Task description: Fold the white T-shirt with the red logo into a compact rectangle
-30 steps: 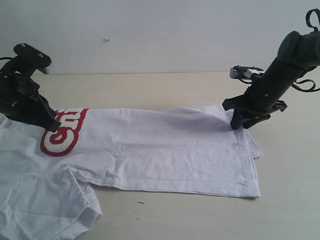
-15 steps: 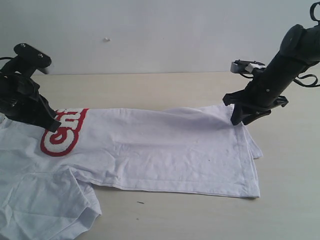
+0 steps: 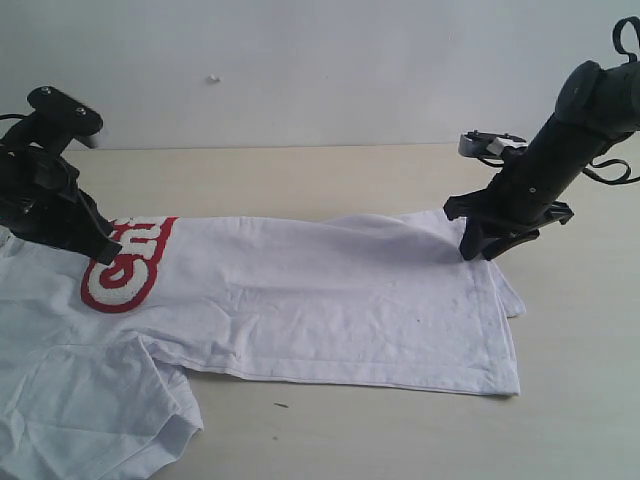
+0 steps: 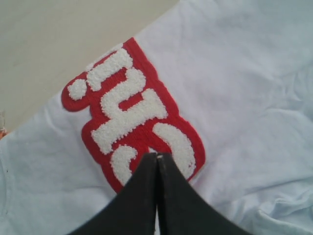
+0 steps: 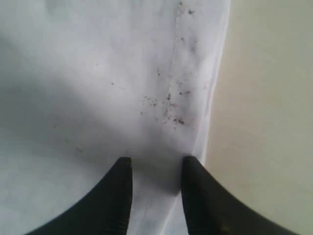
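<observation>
1. The large, short-sleeved white T-shirt (image 3: 340, 300) is lying flat on the pale beige counter (image 3: 300, 175). It is stretching from the left edge of the exterior view to right of centre, and one sleeve is spreading out at the lower left corner.
2. The red logo (image 3: 125, 275), a long rounded patch with fuzzy white bubble letters, is sitting on the shirt at centre left of the exterior view. Its upper end is hiding behind the left arm.
3. The black left gripper (image 3: 100, 252) is hovering well above the red logo. In the left wrist view its fingers (image 4: 142, 196) are clenched tip to tip with no gap, meeting over the patch's lettering. No fabric is caught between them.
4. The black right gripper (image 3: 478, 250) is standing at the shirt's right-hand edge, centre right in the exterior view. The fabric is rising in a low ridge toward it.
5. In the right wrist view its fingers (image 5: 120, 196) are standing partly apart and straddling the stitched hem, with white fabric filling the gap and bare counter just beside. They are not grasping the fabric.
6. Small dark specks are showing on the fabric near that hem.
</observation>
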Controlling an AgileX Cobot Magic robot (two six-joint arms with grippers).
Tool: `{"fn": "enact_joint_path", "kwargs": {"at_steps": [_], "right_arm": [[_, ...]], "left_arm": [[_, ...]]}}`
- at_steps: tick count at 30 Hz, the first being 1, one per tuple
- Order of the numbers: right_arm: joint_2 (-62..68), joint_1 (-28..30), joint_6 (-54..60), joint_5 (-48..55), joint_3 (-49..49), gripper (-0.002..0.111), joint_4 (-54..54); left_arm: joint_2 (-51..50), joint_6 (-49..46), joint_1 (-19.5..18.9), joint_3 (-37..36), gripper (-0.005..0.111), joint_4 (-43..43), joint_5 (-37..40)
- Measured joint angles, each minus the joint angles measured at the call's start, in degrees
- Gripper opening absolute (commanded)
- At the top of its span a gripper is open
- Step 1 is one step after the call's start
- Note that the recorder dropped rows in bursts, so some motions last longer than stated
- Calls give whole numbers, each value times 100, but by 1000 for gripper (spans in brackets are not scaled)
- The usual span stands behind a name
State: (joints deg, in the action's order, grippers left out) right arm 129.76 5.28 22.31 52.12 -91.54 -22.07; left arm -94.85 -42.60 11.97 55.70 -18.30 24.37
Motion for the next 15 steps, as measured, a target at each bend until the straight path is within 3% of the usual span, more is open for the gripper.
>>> {"fn": "enact_joint_path", "kwargs": {"at_steps": [15], "right_arm": [[0, 0, 64, 0, 0, 34, -255]], "left_arm": [[0, 0, 0, 0, 0, 0, 0]]}}
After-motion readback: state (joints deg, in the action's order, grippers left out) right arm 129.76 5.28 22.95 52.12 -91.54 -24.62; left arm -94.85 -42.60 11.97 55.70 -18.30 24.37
